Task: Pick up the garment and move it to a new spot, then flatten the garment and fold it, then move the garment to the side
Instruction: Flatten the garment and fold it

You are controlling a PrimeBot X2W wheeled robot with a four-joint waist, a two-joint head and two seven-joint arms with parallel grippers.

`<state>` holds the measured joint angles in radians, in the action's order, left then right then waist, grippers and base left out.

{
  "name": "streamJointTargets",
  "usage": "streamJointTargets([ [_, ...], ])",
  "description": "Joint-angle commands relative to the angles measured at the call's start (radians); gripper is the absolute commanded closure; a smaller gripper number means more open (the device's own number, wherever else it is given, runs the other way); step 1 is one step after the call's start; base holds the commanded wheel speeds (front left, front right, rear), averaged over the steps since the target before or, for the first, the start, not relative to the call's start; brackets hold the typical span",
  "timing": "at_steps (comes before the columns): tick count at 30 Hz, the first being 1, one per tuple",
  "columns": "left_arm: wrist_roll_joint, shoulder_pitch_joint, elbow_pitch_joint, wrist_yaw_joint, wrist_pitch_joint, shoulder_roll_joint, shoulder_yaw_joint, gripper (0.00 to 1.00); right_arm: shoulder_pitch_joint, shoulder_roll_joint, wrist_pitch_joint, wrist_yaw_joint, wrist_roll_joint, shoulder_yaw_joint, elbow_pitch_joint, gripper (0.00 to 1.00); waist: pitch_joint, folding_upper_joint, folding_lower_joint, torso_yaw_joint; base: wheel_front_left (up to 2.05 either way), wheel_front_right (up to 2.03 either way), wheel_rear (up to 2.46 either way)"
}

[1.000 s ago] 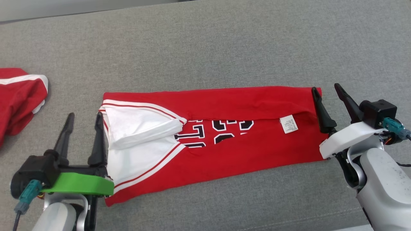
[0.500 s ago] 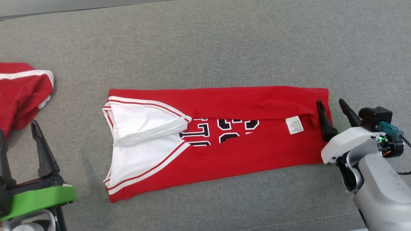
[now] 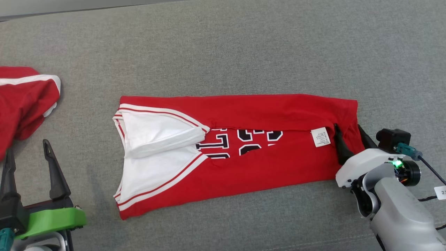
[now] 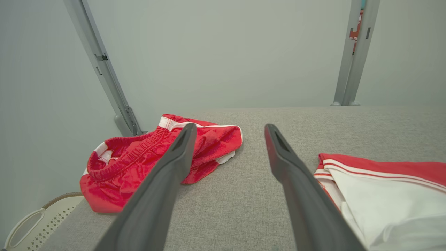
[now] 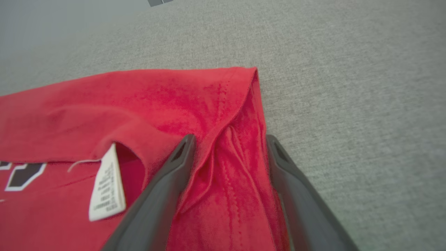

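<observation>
The garment [image 3: 244, 167], a red jersey with white trim and black lettering, lies folded lengthwise on the grey surface, its white label [image 3: 321, 137] near the right end. My right gripper [image 3: 347, 127] is open at that right end. Its fingers straddle a raised ridge of the red hem [image 5: 230, 164], with the label [image 5: 106, 188] to their left. At the lower left, my left gripper [image 3: 27, 150] is open and holds nothing, well clear of the jersey's collar end [image 4: 383, 181]. In the left wrist view the left gripper [image 4: 230, 126] points over bare grey fabric.
Crumpled red shorts [image 3: 24, 101] lie at the far left, just beyond the left fingers [image 4: 139, 160]. A white perforated basket [image 4: 28, 223] sits below the surface's left edge. Two metal posts [image 4: 104, 69] stand at the back. Grey surface [image 3: 244, 52] stretches wide behind the jersey.
My left gripper has pulled away from the jersey's collar end to the lower left. My right gripper has slid down and left, its fingers now over the hem. The jersey has stayed put.
</observation>
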<state>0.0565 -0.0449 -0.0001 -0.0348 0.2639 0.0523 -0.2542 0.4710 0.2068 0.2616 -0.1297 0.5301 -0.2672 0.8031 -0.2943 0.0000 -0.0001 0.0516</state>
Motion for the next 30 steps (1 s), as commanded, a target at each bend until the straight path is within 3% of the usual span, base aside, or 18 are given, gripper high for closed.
streamJointTargets([
  [1,-0.012,0.013,0.005,-0.002,0.0,0.0,0.004,0.0,-0.034,-0.024,-0.013,-0.002,0.015,-0.029,0.012,0.85,0.003,0.0,0.0001,0.002,0.0,0.0,0.0],
  [2,-0.018,0.011,0.008,-0.001,0.0,0.0,0.01,0.0,-0.034,-0.025,-0.012,-0.003,0.026,-0.04,0.005,1.0,0.004,0.0,0.0001,0.004,0.0,0.0,0.0],
  [8,-0.038,0.019,0.024,0.011,0.0,-0.001,0.028,0.0,-0.014,0.023,-0.002,0.0,0.068,-0.033,0.007,1.0,0.026,0.0,0.0001,0.017,0.0,0.0,0.0],
  [20,-0.035,0.034,0.029,0.011,0.0,-0.001,0.02,0.0,0.016,0.204,0.004,0.0,0.072,0.098,0.056,1.0,0.071,0.0,0.0001,0.035,0.0,0.0,0.0],
  [24,-0.03,0.039,0.026,0.014,0.0,-0.001,0.015,0.0,0.029,0.21,0.0,0.0,0.063,0.088,0.043,1.0,0.078,0.0,0.0001,0.042,0.0,0.0,0.0],
  [30,-0.024,0.047,0.028,0.021,0.0,-0.001,0.014,0.0,0.009,0.161,-0.013,0.0,0.078,0.038,-0.049,1.0,0.089,0.0,0.0001,0.048,0.0,0.0,0.0],
])
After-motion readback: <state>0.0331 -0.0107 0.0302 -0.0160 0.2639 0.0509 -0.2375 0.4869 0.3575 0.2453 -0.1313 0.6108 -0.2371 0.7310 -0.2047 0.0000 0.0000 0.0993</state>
